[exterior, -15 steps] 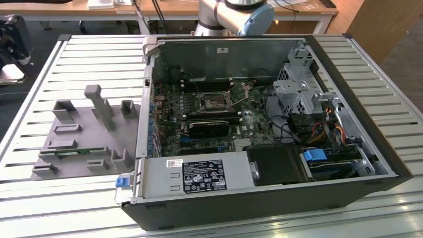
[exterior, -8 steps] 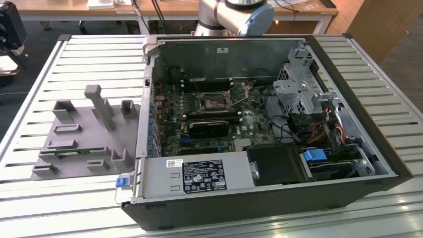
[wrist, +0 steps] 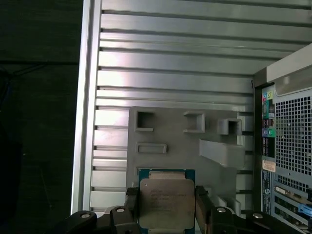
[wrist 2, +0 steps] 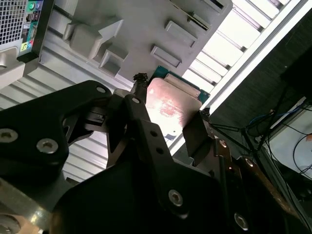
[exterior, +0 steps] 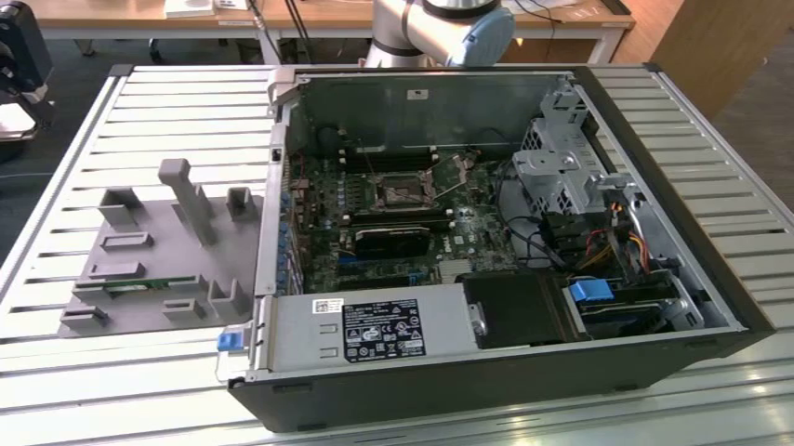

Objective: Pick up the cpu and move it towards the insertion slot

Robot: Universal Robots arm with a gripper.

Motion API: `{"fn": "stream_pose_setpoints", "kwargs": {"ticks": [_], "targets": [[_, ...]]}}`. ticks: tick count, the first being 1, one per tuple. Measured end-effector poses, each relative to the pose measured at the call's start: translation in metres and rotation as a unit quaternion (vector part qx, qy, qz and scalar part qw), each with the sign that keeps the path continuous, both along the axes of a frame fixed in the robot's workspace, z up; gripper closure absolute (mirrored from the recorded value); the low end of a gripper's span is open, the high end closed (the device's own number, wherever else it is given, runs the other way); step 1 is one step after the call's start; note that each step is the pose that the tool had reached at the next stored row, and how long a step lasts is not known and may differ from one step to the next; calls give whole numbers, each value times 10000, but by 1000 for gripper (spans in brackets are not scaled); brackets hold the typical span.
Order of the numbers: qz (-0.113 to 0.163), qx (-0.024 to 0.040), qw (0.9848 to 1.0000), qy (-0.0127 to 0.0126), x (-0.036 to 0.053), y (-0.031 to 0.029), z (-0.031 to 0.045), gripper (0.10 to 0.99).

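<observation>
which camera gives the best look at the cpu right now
The first wrist view: the cpu faces the camera squarely, its metal top and rim plain, held in the gripper. The second wrist view shows the cpu at a slant, with glare on its top and one edge behind a finger.

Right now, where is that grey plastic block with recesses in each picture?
Exterior view: grey fixture on the slatted table, at the exterior view's left of the computer case.
First wrist view: behind the cpu in the gripper, beside the case.
Second wrist view: behind the cpu, beside the case.
Shared landmark: the computer case.
</observation>
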State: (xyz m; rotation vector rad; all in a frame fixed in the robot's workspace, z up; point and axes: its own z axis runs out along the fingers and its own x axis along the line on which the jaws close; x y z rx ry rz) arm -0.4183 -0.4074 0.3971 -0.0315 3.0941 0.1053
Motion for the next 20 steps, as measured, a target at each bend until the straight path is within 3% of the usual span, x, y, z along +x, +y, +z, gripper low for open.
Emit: {"fn": "stream_pose_setpoints", "kwargs": {"ticks": [9,20], "targets": [[0,0,10000,0,209,0,0,545],[0,0,10000,1,531,0,1,545]]}}
